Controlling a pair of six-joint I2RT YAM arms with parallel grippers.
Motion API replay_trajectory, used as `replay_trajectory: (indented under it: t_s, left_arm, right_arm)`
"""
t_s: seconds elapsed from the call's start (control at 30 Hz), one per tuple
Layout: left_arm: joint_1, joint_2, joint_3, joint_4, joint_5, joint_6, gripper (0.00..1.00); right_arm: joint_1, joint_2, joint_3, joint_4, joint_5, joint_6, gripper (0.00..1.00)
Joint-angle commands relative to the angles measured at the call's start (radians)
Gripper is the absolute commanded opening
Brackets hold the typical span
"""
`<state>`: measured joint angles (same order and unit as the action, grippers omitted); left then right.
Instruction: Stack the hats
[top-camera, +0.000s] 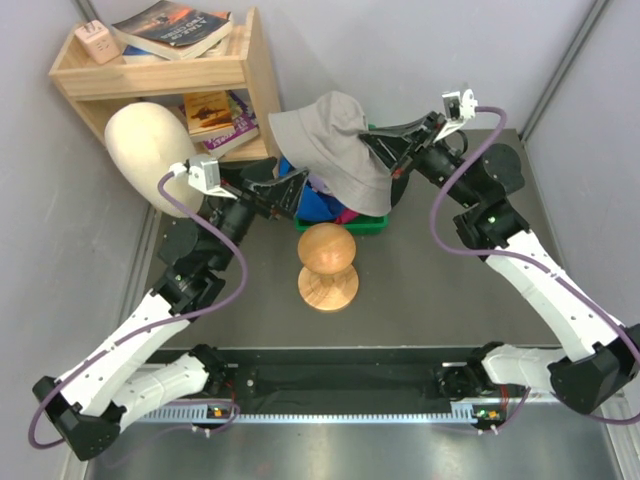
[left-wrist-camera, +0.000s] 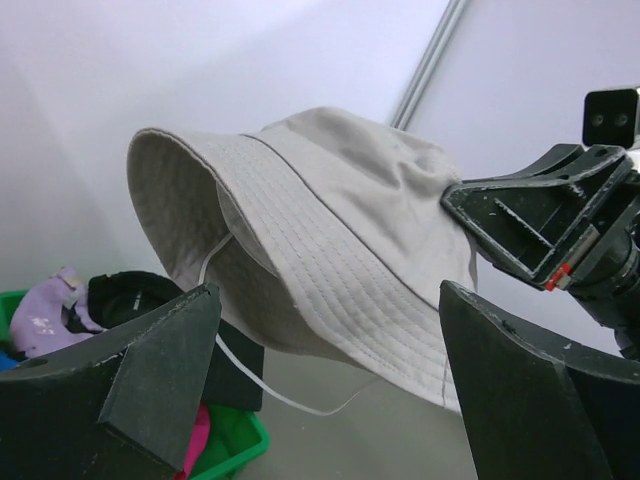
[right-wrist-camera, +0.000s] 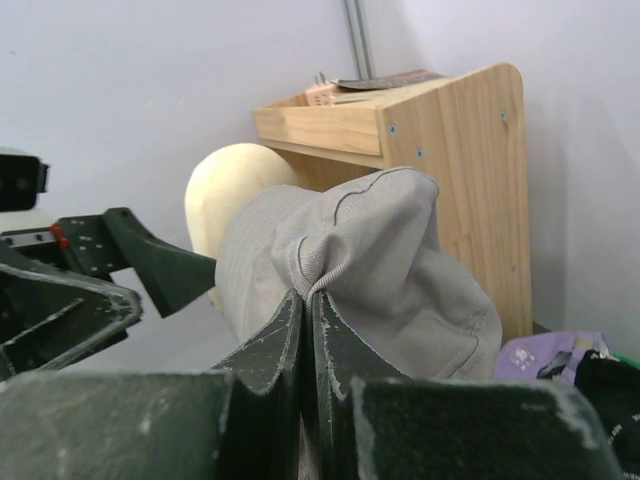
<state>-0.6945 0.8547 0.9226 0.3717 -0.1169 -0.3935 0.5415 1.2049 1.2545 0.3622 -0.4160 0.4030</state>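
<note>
Pinching the grey bucket hat (left-wrist-camera: 340, 230), the right fingers (right-wrist-camera: 275, 380) hold it up; the left fingers (left-wrist-camera: 150, 380) are open beside it.

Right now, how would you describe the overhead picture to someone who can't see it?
The right claw pinches a pale grey bucket hat above a green bin of coloured hats, while the left claw gapes open beside it. A wooden stand sits in front, and a bookshelf stands at the back left.
</note>
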Motion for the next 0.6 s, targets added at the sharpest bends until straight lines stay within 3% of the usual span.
replay_trajectory:
  t_s: [0.0,0.13,0.23,0.37,0.4,0.47,0.5,0.57]
  left_arm:
    - [0.001,0.043,0.074,0.050,0.056,-0.013,0.95]
    - [0.001,0.070,0.119,0.056,0.092,-0.013,0.93]
    - [0.001,0.079,0.122,0.084,0.112,-0.025,0.84]
    - [0.001,0.087,0.127,0.089,0.093,-0.021,0.59]
    - [0.001,0.087,0.127,0.084,0.076,-0.015,0.39]
    - [0.003,0.086,0.130,0.064,0.030,-0.010,0.21]
    - [0.001,0.086,0.142,0.034,0.014,0.001,0.00]
    - [0.001,0.096,0.168,-0.011,-0.012,0.011,0.00]
  right_arm:
    - [0.015,-0.042,-0.009,0.069,-0.047,0.025,0.00]
    - [0.015,-0.065,-0.024,0.067,-0.059,0.023,0.00]
    - [0.015,-0.073,-0.033,0.060,-0.063,0.025,0.00]
    - [0.015,-0.077,-0.049,0.057,-0.060,0.023,0.00]
    - [0.015,-0.079,-0.050,0.057,-0.058,0.020,0.00]
    - [0.015,-0.079,-0.058,0.052,-0.043,0.014,0.00]
    - [0.015,-0.079,-0.061,0.047,-0.032,0.004,0.00]
    - [0.015,-0.077,-0.067,0.046,-0.023,-0.001,0.00]
